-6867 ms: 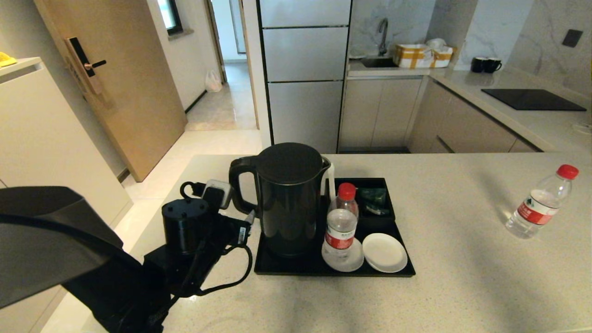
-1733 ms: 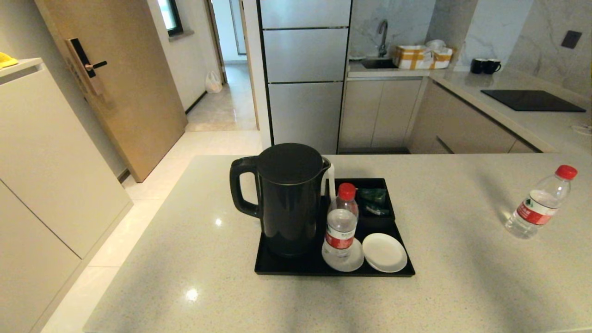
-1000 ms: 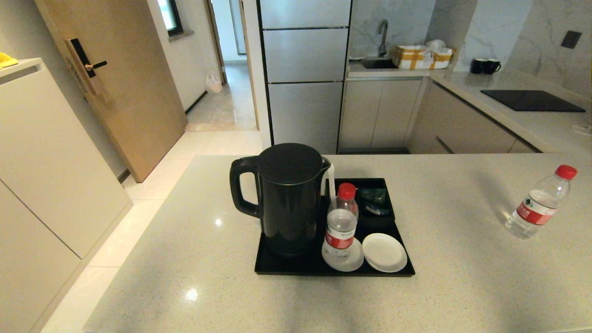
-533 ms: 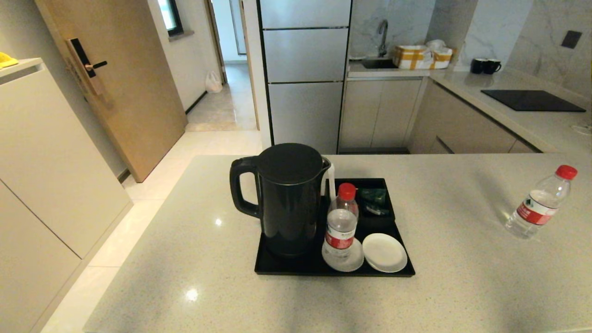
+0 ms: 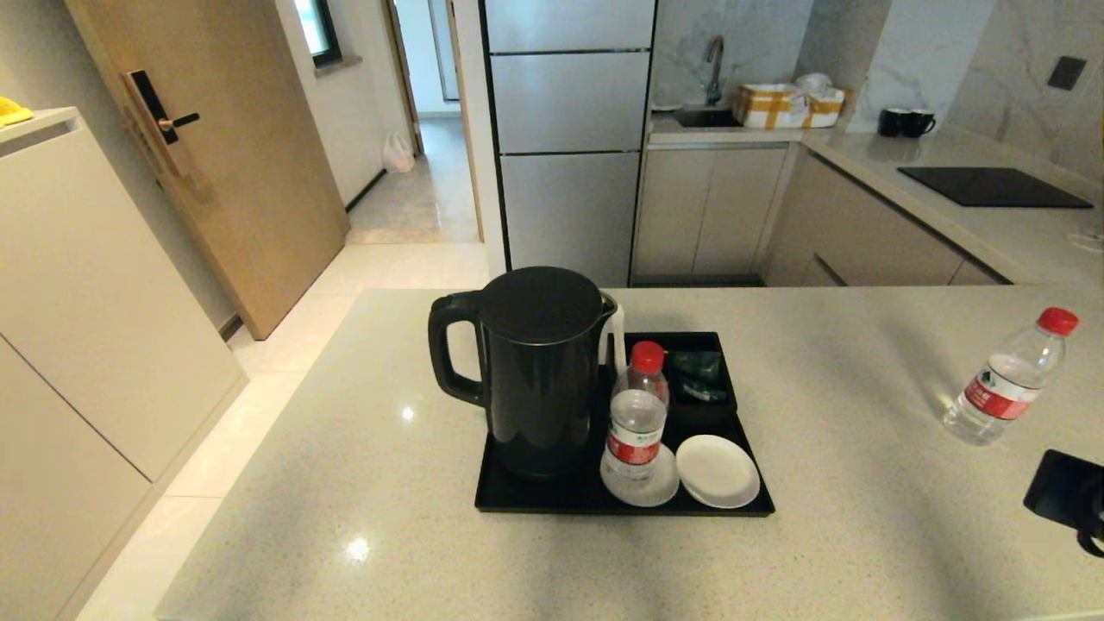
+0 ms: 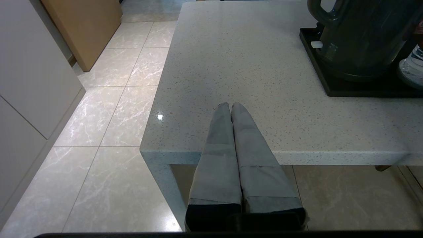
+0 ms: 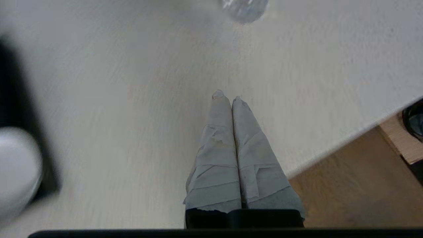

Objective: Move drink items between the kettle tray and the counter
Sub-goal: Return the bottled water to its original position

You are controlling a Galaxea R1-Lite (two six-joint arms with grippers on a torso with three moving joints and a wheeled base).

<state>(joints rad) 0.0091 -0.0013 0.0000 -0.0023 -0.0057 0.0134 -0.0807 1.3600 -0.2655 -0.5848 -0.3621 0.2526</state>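
Black right arm (image 5: 1069, 502) only half in frame by the desk (image 5: 862, 552) edge, both grippers' fingers (image 7: 228, 109) pressed together, empty

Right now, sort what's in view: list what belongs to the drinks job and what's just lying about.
Job:
kettle, on the tray
tray
tray bottle, standing on a saucer
counter bottle, far right
counter
right gripper, shut, above the counter

Lying about:
bare saucer
sachets
mugs
left gripper, shut, idle
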